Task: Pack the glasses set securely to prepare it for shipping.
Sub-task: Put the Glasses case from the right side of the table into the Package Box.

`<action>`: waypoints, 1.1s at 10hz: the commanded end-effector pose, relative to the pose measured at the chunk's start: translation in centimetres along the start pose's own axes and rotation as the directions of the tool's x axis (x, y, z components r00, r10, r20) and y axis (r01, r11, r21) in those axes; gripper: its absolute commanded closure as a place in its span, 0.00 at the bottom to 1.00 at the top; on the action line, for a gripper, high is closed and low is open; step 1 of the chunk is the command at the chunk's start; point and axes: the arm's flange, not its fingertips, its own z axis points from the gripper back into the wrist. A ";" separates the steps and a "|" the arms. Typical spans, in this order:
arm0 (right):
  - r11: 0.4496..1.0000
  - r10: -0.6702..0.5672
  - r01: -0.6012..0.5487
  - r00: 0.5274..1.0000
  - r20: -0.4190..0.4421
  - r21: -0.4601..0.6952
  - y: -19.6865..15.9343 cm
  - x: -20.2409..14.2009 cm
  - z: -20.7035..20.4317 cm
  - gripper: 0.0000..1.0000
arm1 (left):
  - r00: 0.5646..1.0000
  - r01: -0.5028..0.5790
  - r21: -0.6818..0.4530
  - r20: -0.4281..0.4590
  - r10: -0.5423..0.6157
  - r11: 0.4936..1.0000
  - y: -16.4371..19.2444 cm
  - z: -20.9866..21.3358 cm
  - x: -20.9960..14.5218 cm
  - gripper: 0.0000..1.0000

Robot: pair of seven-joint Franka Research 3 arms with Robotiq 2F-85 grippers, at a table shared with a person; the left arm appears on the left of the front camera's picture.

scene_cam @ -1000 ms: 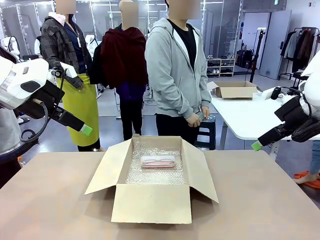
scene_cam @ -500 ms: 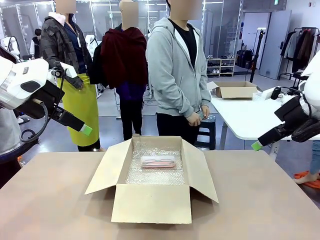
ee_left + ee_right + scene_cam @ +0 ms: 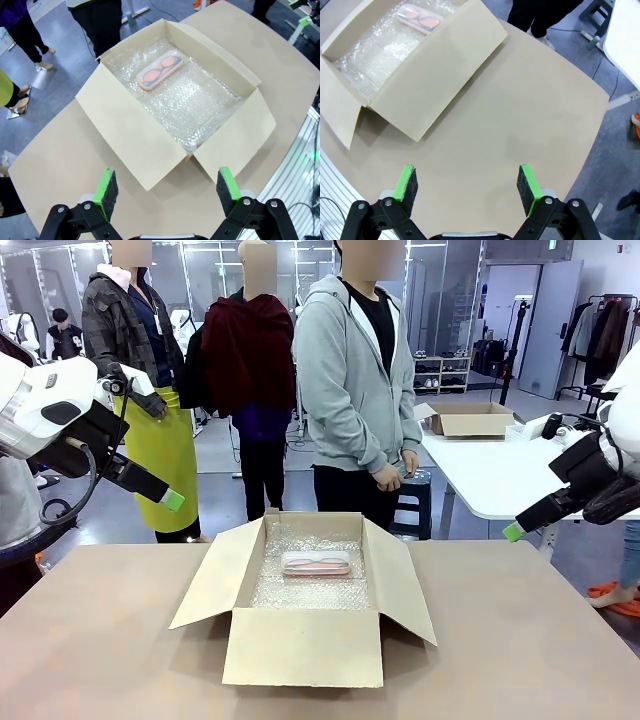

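The pink case lies flat on the bubble wrap near the far wall of the open box, long axis running left to right — midway between the left gripper and right gripper, both raised, jaws apart, empty, neither clearly nearer.

On the table stands a box, a glasses case inside its far end.
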 end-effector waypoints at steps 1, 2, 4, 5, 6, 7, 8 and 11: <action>1.000 -0.019 0.019 1.000 -0.007 -0.003 0.2 0.2 0.0 0.00 | 1.000 0.006 -0.001 0.007 -0.006 1.000 0.2 0.2 0.0 0.00; 1.000 -0.019 0.019 1.000 -0.007 -0.003 0.2 0.2 0.0 0.00 | 1.000 0.006 -0.001 0.007 -0.006 1.000 0.2 0.2 0.0 0.00; 1.000 -0.019 0.019 1.000 -0.007 -0.003 0.2 0.2 0.0 0.00 | 1.000 0.006 -0.001 0.007 -0.006 1.000 0.2 0.2 0.0 0.00; 1.000 -0.019 0.019 1.000 -0.007 -0.003 0.2 0.2 0.0 0.00 | 1.000 0.006 -0.001 0.007 -0.006 1.000 0.2 0.2 0.0 0.00; 1.000 -0.019 0.019 1.000 -0.007 -0.003 0.2 0.2 0.0 0.00 | 1.000 0.006 -0.001 0.007 -0.006 1.000 0.2 0.2 0.0 0.00; 1.000 -0.019 0.019 1.000 -0.007 -0.003 0.2 0.2 0.0 0.00 | 1.000 0.006 -0.001 0.007 -0.006 1.000 0.2 0.2 0.0 0.00; 1.000 -0.019 0.019 1.000 -0.007 -0.003 0.2 0.2 0.0 0.00 | 1.000 0.006 -0.001 0.007 -0.006 1.000 0.2 0.2 0.0 0.00; 1.000 -0.019 0.019 1.000 -0.007 -0.003 0.2 0.2 0.0 0.00 | 1.000 0.006 -0.001 0.007 -0.006 1.000 0.2 0.2 0.0 0.00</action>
